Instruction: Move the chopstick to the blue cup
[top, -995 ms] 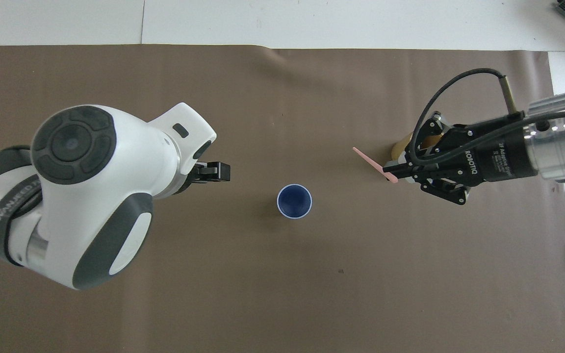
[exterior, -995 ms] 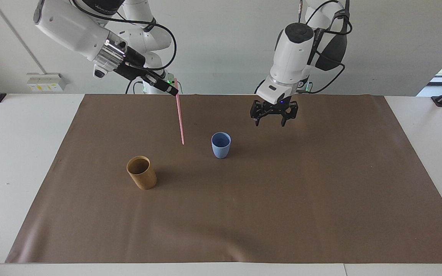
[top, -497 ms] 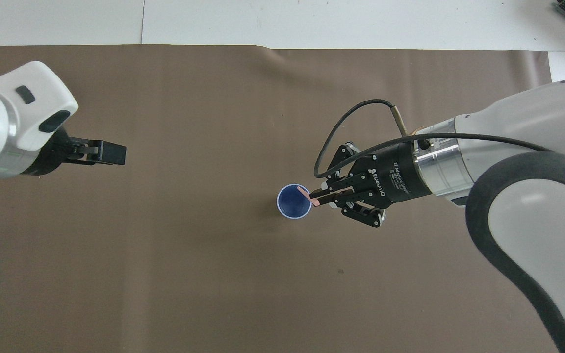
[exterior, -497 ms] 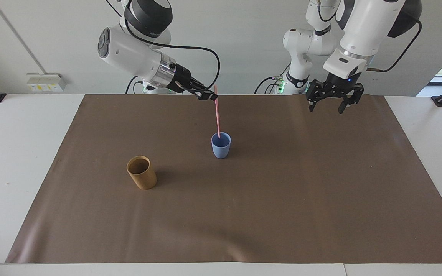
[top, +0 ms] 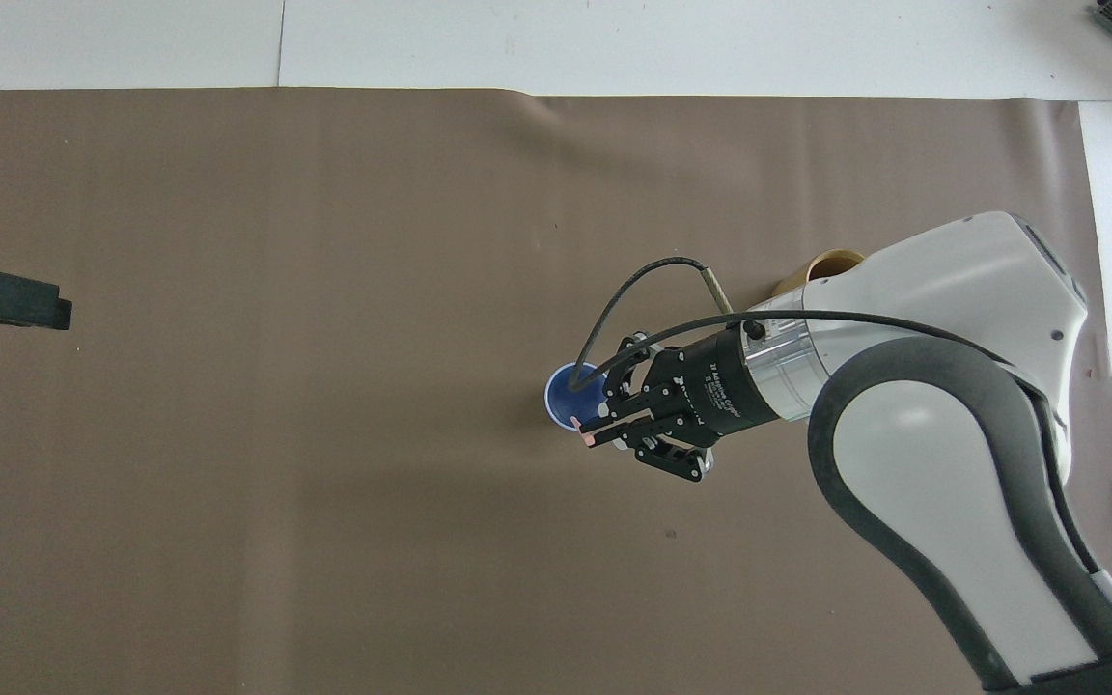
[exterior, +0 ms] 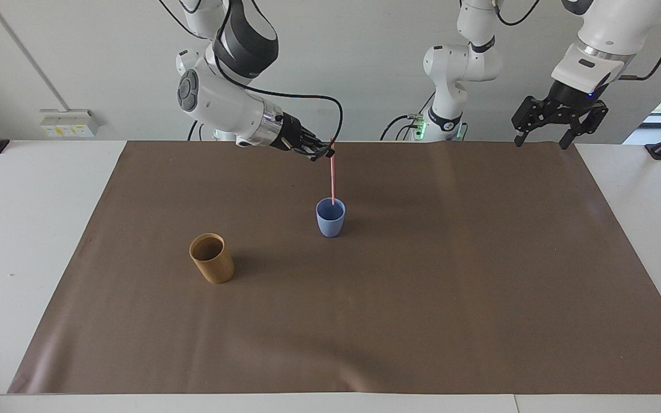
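The pink chopstick [exterior: 332, 180] stands nearly upright, and its lower end is inside the light blue cup [exterior: 330, 218] at the middle of the mat. My right gripper [exterior: 326, 154] is shut on the chopstick's top end, above the cup. In the overhead view the right gripper [top: 595, 436] covers part of the blue cup [top: 566, 398], and only the chopstick's tip [top: 591, 440] shows. My left gripper [exterior: 543, 140] hangs open and holds nothing, raised over the mat's edge at the left arm's end. Only one of its fingers [top: 11, 299] shows at the overhead view's edge.
A tan-brown cylindrical cup [exterior: 212, 258] stands farther from the robots than the blue cup, toward the right arm's end. The right arm half hides this cup [top: 821, 265] from above. A brown mat [exterior: 422, 298] covers the white table.
The right gripper has brought the chopstick over and lowered its tip into the blue cup. The left arm has drawn back and up toward its own end of the table.
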Motion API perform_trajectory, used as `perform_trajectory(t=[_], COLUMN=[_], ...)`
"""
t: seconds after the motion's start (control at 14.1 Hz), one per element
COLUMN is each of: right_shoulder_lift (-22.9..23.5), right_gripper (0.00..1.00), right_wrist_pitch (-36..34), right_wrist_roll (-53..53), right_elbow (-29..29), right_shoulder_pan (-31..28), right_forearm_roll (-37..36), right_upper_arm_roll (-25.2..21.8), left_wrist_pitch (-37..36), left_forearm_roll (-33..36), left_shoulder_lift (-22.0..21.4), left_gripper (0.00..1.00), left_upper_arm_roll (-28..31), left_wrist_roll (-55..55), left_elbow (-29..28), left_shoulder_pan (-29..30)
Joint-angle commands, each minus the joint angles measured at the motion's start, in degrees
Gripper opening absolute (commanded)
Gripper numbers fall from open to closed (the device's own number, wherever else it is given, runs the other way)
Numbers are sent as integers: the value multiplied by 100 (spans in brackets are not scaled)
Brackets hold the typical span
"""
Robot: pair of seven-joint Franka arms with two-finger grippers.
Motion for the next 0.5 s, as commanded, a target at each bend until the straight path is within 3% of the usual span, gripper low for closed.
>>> perform_trajectory(t=[0.0,0.28,0.36,0.43], right_shoulder_lift=[55,274,275,283], right_gripper=[0,0,5,64], right_wrist_pitch=[367,640,641,641], right_wrist_roll=[48,40,40,14], right_elbow=[-63,-45,-45,-28], right_shoulder_pan=[15,119,129,138], right_forearm_roll=[168,168,168,116], right_upper_arm_roll=[-18,-18,-18,-18], left_wrist_pitch=[-399,-488,-453,-462], left_forearm_roll=[67,58,76,76], left_shoulder_lift=[274,100,12,-7], left_gripper=[100,100,100,100], left_upper_arm_roll=[20,-42,-42,-51], left_wrist_roll=[328,452,452,452], left_elbow=[554,355,223,195], left_shoulder_pan=[246,281,281,281])
